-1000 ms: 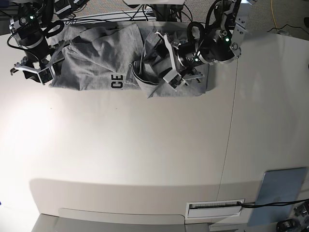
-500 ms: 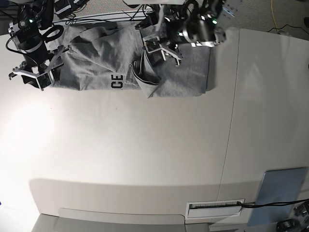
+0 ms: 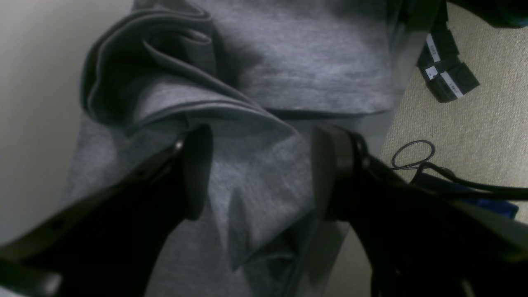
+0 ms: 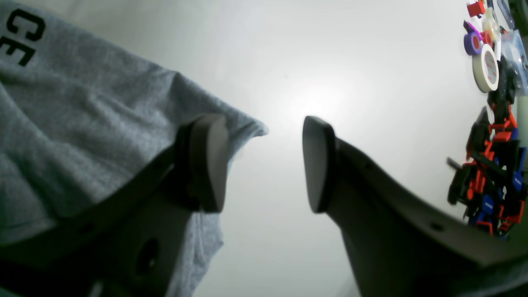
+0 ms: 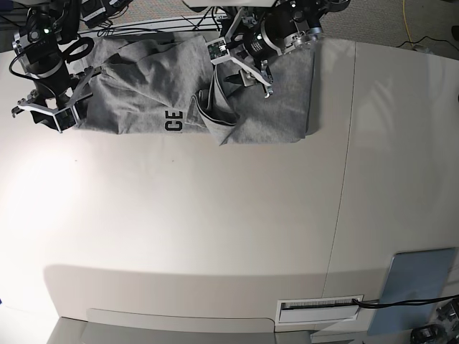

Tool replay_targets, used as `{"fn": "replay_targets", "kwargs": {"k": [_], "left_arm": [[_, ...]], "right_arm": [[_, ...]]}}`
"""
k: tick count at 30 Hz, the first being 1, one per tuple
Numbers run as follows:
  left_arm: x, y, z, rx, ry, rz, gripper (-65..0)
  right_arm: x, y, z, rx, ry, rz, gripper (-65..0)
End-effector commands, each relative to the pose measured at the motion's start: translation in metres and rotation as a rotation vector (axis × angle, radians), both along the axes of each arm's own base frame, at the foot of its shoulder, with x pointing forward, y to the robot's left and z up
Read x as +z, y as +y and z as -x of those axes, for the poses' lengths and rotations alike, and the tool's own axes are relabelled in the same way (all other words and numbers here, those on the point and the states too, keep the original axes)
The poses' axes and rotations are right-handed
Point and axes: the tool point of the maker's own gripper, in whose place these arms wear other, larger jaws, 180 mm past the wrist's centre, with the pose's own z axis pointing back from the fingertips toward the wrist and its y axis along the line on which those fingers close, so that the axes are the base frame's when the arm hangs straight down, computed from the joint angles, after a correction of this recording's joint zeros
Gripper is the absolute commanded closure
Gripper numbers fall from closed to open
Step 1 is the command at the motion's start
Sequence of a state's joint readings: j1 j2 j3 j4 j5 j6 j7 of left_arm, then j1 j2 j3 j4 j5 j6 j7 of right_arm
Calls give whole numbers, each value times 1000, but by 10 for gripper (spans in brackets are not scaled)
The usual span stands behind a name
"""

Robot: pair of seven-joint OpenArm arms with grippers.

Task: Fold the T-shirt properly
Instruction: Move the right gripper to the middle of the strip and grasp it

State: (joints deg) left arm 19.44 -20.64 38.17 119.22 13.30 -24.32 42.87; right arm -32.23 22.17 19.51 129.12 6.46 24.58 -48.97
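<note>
The heather-grey T-shirt (image 5: 143, 79) lies crumpled along the table's far edge, with black letters "CE" (image 5: 173, 122) at its front hem. My left gripper (image 5: 240, 66) is open above the bunched folds at the shirt's back middle. In the left wrist view its fingers (image 3: 198, 173) hover well above the T-shirt (image 3: 288, 62) with nothing between them. My right gripper (image 5: 47, 113) is open at the shirt's left corner. In the right wrist view one finger (image 4: 206, 161) lies over the T-shirt (image 4: 82, 123) corner and the other over bare table.
The white table (image 5: 215, 229) has a seam (image 5: 343, 186) down its right part. A blue-grey pad (image 5: 416, 290) and a white label slot (image 5: 319, 309) sit at the front right. Cables (image 5: 143, 25) run behind the shirt. Tape rolls and red-blue clutter (image 4: 491, 123) lie beyond the table's left side.
My left gripper has moved from the shirt's right part back and to the left, to the bunched folds near the far edge. My right gripper has shifted only slightly.
</note>
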Motion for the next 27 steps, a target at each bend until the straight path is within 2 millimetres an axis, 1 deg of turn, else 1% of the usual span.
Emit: {"fn": "replay_targets", "kwargs": {"k": [1, 2, 8, 9, 10, 12, 13, 15, 17, 19, 21, 25, 27], "left_arm": [[3, -3, 7, -40, 7, 13, -359], [2, -1, 9, -49, 8, 6, -350], [-2, 8, 9, -56, 2, -25, -238], [-2, 8, 8, -52, -2, -27, -225], [-2, 9, 5, -31, -5, -22, -225], [2, 14, -10, 72, -29, -5, -225], [4, 17, -18, 117, -42, 0, -225], [9, 27, -36, 173, -75, 0, -226], [15, 37, -55, 225, -86, 25, -230], [24, 50, -75, 300, -72, 88, -236], [35, 64, -91, 369, -52, 177, -236], [56, 98, -115, 484, -23, 312, -236], [64, 114, -122, 516, -26, 343, -236]], "right_arm": [[10, 0, -4, 11, -37, 11, -290], [10, 0, -4, 11, -37, 11, -290], [7, -2, -2, -1, -16, 16, -290], [6, -2, -1, -2, -9, 9, -290], [4, 1, 1, -1, 4, -16, -290], [-6, 16, 9, 29, 59, -100, -290], [-10, 26, 14, 51, 85, -160, -290], [-17, 49, 27, 85, 138, -296, -290], [-25, 68, 43, 113, 197, -397, -290], [-32, 85, 60, 128, 261, -485, -290], [-34, 105, 74, 148, 293, -585, -290], [-34, 132, 82, 148, 293, -712, -290], [-39, 146, 86, 140, 307, -772, -290]]}}
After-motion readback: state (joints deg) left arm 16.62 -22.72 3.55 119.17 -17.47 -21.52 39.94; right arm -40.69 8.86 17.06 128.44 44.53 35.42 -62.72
